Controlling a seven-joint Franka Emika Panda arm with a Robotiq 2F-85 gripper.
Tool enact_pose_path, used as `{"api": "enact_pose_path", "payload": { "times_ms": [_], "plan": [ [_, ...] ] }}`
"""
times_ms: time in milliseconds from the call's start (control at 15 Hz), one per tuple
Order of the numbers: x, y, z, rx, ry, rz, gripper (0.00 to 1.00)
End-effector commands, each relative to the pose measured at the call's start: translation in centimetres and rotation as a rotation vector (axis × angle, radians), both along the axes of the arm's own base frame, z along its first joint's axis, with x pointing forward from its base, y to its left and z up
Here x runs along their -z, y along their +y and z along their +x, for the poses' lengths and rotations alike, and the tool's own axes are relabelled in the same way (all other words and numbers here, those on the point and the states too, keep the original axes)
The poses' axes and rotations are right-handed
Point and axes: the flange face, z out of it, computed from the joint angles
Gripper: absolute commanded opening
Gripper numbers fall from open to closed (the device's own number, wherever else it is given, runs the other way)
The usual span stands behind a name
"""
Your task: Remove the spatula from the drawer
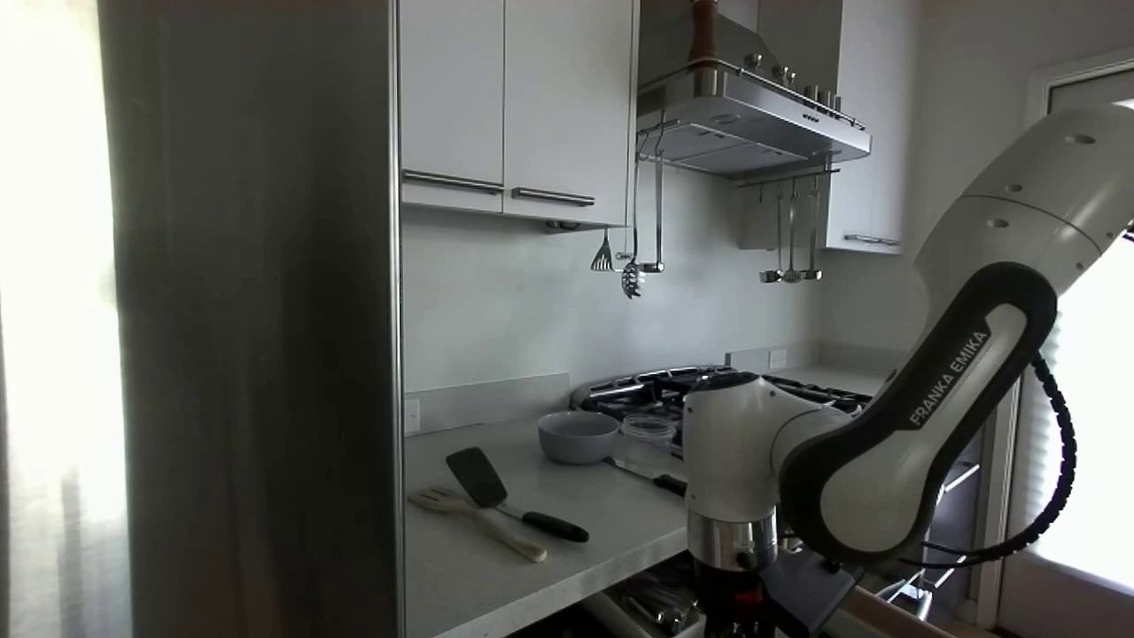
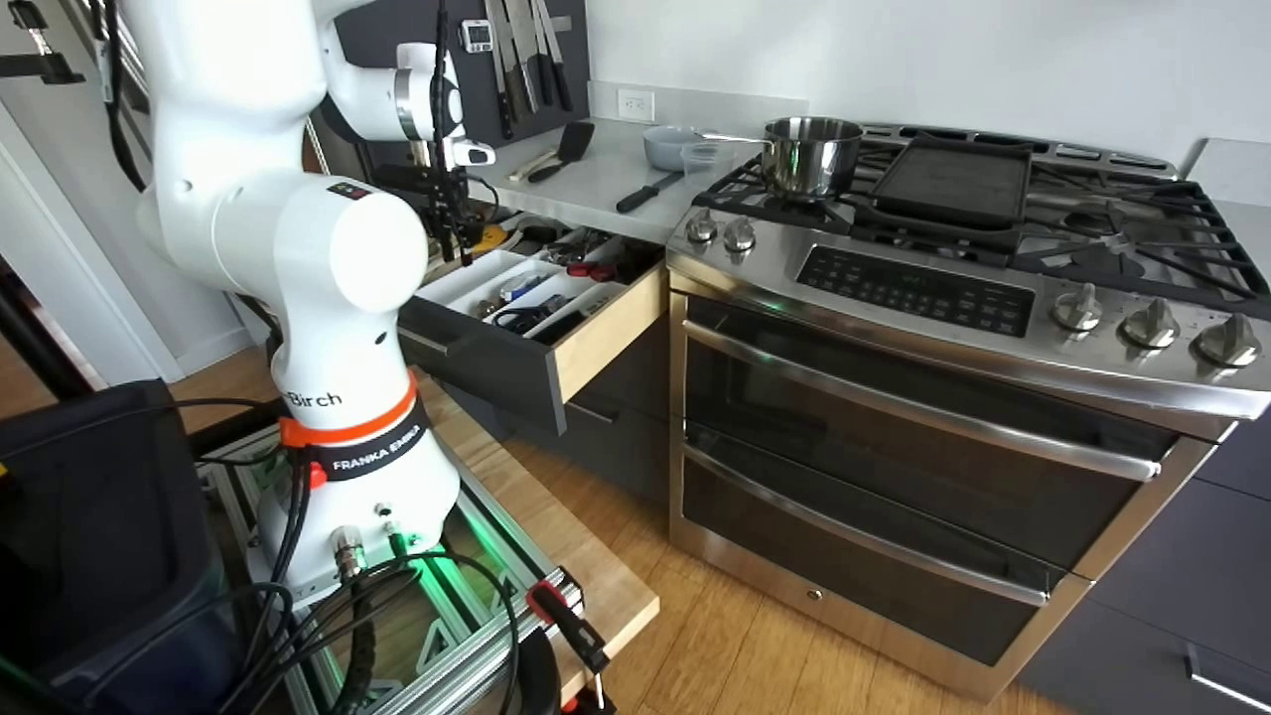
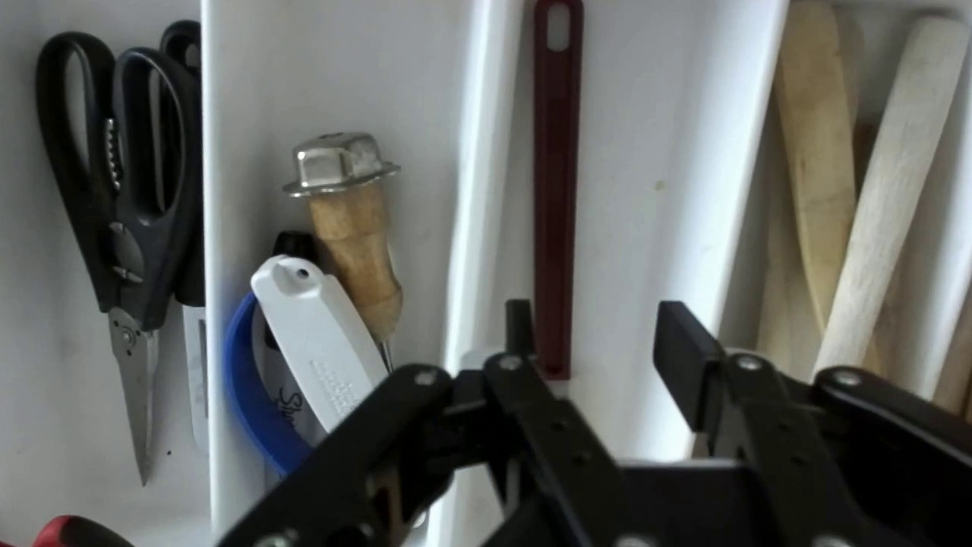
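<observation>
Pre-grasp alignment over spatula in drawer, apparently.
Gripper is held above, jaws apart; leftward centring (wrist view), lowering and closure are judged needed.

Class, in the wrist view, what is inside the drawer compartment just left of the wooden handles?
The dark red spatula lies lengthwise in that drawer compartment. The tool hides much of the compartment's lower part and whatever lies there.

arm bent | wrist vertical | end effector downward, fingers apart
</observation>
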Motion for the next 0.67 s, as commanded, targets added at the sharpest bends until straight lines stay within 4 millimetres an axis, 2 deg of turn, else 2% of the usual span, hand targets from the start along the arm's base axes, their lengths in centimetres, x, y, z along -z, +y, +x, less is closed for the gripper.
{"api": "enact_pose_path", "payload": {
  "times_ms": [0, 133, 200, 267, 333, 600],
  "plan": [
    [2.1, 0.1, -0.2, 0.028, -0.032, -0.015, 0.45],
    [3.1, 0.1, -0.2, 0.028, -0.047, -0.020, 0.57],
    [3.5, 0.1, -0.1, 0.029, -0.052, -0.021, 0.57],
    [4.0, 0.2, -0.1, 0.025, -0.055, -0.016, 0.62],
    [4.5, 0.3, -0.1, 0.023, -0.060, -0.012, 0.63],
    [5.7, 0.8, 0.0, 0.013, -0.089, -0.001, 0.46]
  ]
}}
